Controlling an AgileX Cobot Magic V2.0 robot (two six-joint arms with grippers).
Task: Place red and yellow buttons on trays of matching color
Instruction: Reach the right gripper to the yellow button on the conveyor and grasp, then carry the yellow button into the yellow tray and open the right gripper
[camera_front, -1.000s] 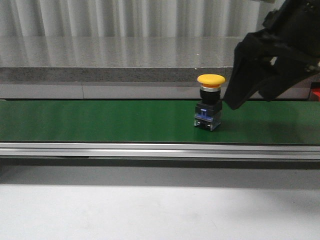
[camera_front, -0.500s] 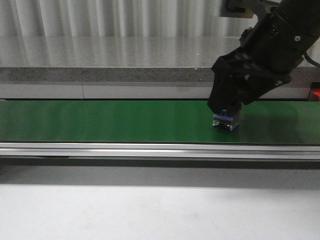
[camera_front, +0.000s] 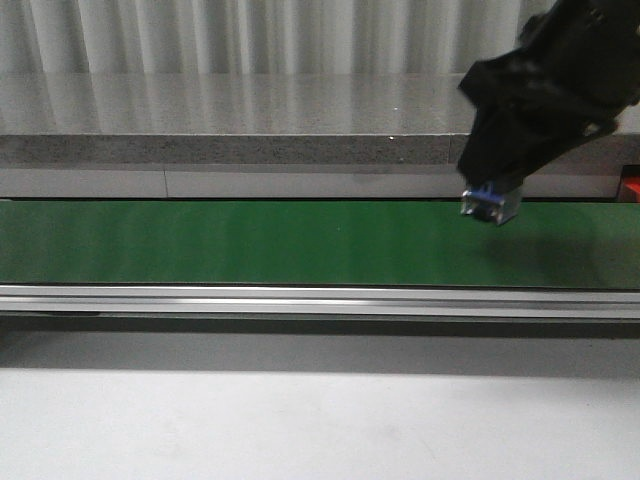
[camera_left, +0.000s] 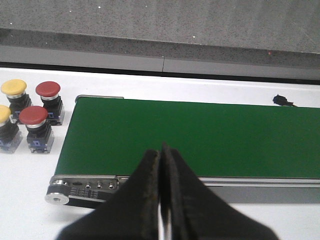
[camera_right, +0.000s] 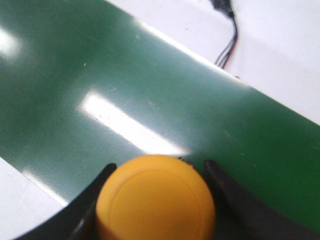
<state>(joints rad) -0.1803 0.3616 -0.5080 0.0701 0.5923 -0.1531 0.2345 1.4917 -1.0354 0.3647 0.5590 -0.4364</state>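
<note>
My right gripper hangs above the right part of the green belt, shut on a yellow button. In the front view only the button's blue and clear base shows under the black fingers. The right wrist view shows its yellow cap held between the two fingers of the right gripper. My left gripper is shut on nothing, above the belt's near rail. Two red buttons and two yellow buttons stand beside the belt's end. No tray is in view.
The belt's metal rail runs along its front edge, and a grey stone ledge lies behind it. A red patch shows at the right edge, too cut off to identify. A small dark connector lies on the white table past the belt.
My right gripper came down over the yellow button on the belt, shut on it, then lifted it up and to the right, clear of the belt.
</note>
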